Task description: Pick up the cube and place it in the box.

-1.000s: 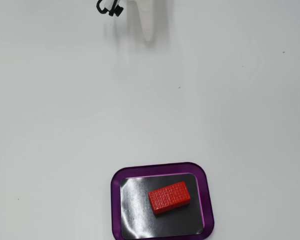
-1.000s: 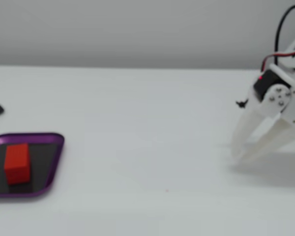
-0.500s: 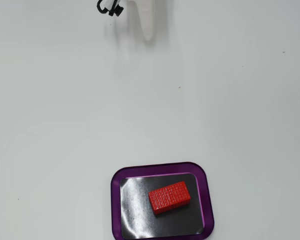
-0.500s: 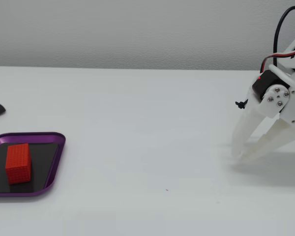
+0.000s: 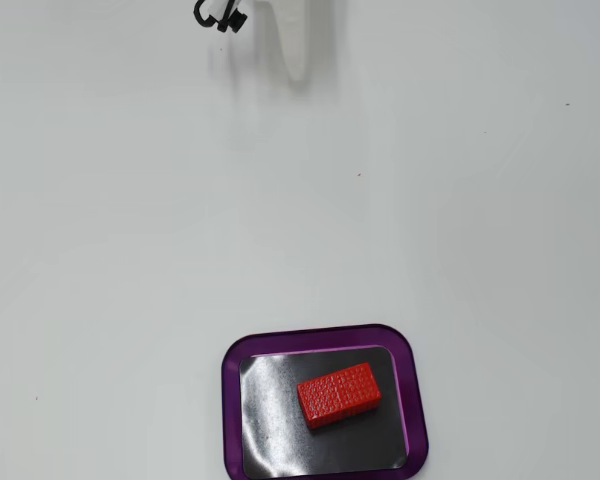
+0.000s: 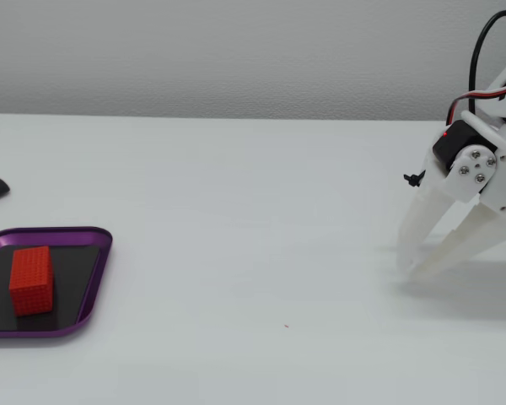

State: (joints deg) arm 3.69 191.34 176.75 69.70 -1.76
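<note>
Already the cube (image 5: 339, 395) is seen lying inside the box (image 5: 232, 400) near the bench's bottom edge; the gripper (image 6: 413, 270), empty and slightly parted, is parked well apart, so only retreat seems needed.

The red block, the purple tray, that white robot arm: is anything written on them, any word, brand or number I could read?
None: no readable text in either fixed view.
Cube: only a bumpy grid texture, no letters.
Box: plain purple rim, glossy black floor.
Pincer: plain white plastic with bare screw heads.
Table: unmarked white, a few tiny specks.
</note>
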